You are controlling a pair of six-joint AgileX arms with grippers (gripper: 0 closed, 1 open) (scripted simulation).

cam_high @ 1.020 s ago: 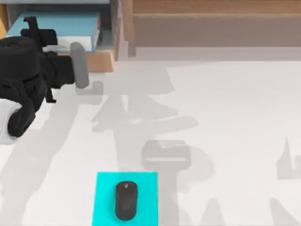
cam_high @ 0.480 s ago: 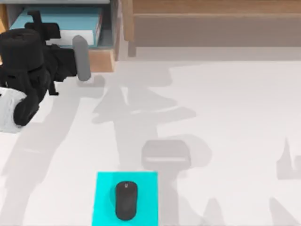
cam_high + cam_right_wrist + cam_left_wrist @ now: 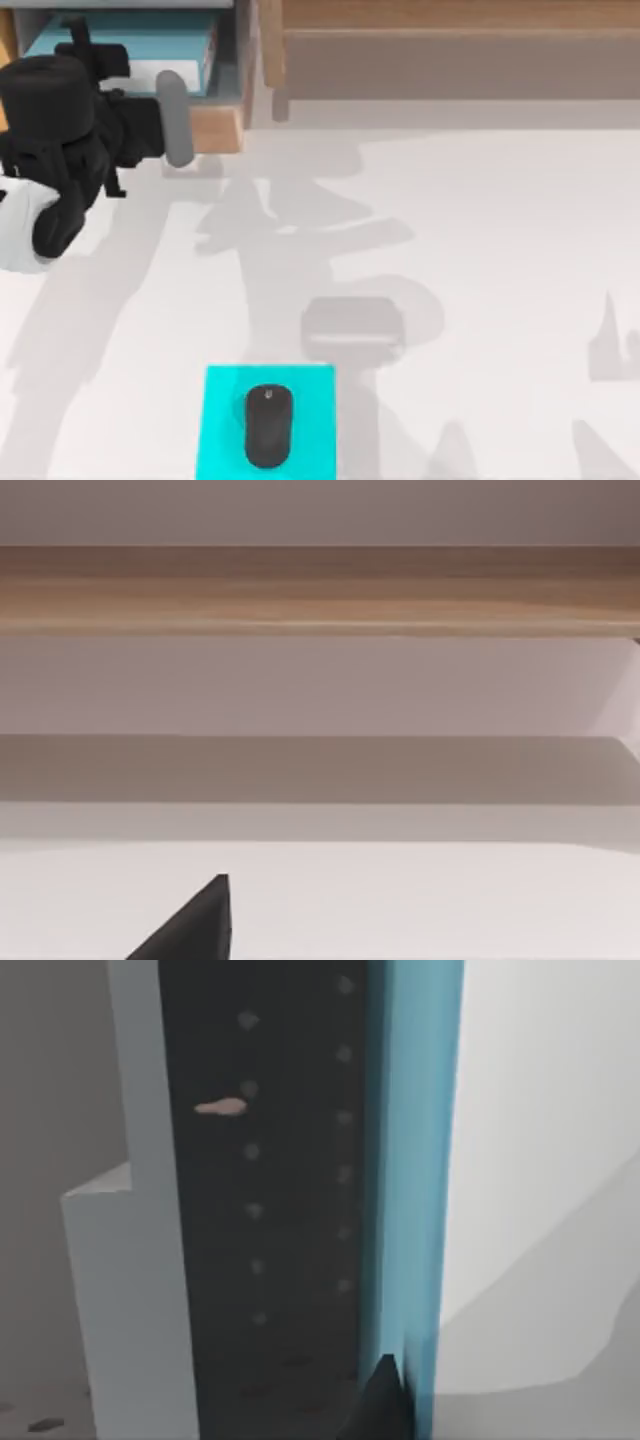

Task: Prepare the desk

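Top view: mouse (image 3: 269, 426) on cyan pad (image 3: 268, 420).

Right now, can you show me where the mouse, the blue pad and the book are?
mouse (image 3: 269, 426): top view, middle of its black back.
blue pad (image 3: 225, 420): top view, bare strip left of the mouse.
book (image 3: 120, 45): top view, teal cover inside the wooden box.

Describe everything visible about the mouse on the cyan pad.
The mouse is small, black and oval, with a smooth matte shell that looks like plastic and a faint pale mark near its far end. It lies flat, its long axis running front to back in the top view, roughly centred on the cyan pad, which sits on the desk near the front edge, left of centre. It touches just the pad; the left gripper is far off, by the wooden box at the back left.
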